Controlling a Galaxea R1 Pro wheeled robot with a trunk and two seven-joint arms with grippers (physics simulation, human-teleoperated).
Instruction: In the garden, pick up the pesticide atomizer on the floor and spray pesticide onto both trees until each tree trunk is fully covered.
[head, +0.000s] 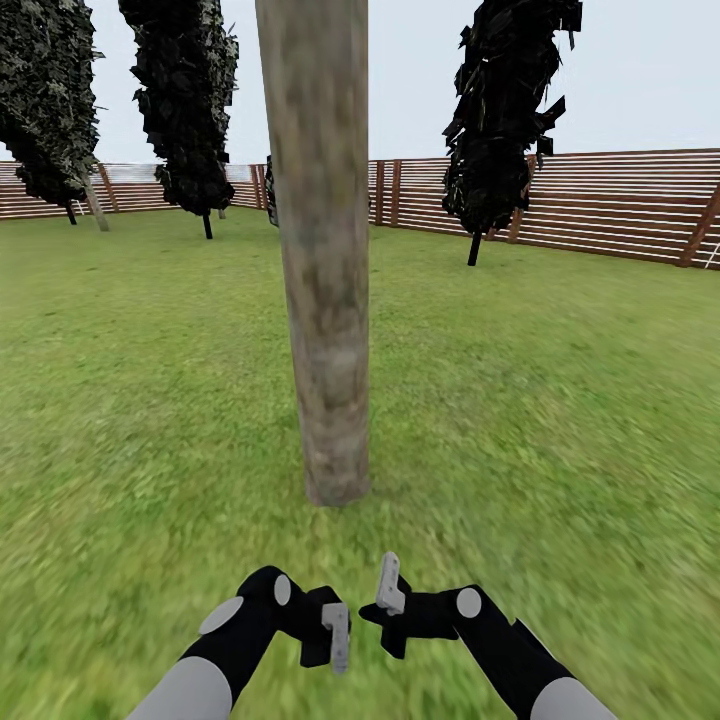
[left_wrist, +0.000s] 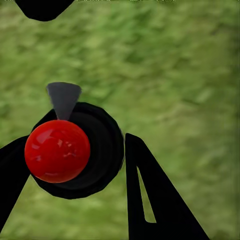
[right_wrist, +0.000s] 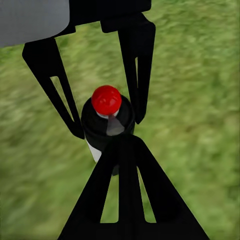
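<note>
The pesticide atomizer (left_wrist: 57, 150) is a white bottle with a black top, a round red cap and a grey cone nozzle (left_wrist: 63, 97). My left gripper (left_wrist: 75, 145) is shut on it, one finger on each side. The right wrist view looks down on the same atomizer (right_wrist: 106, 100) held in the left gripper (right_wrist: 109, 125) above the grass. My right gripper (right_wrist: 120, 142) is shut and empty, just beside the bottle. In the head view the left gripper (head: 335, 635) and right gripper (head: 388, 590) sit close together, low in front of a pale mottled tree trunk (head: 322, 250) standing about an arm's length ahead.
Green lawn (head: 560, 400) spreads all around. Dark-foliaged trees (head: 505, 110) (head: 185, 100) stand farther back, and a leaning pale trunk (head: 95, 205) at far left. A reddish-brown slat fence (head: 620, 205) bounds the garden behind them.
</note>
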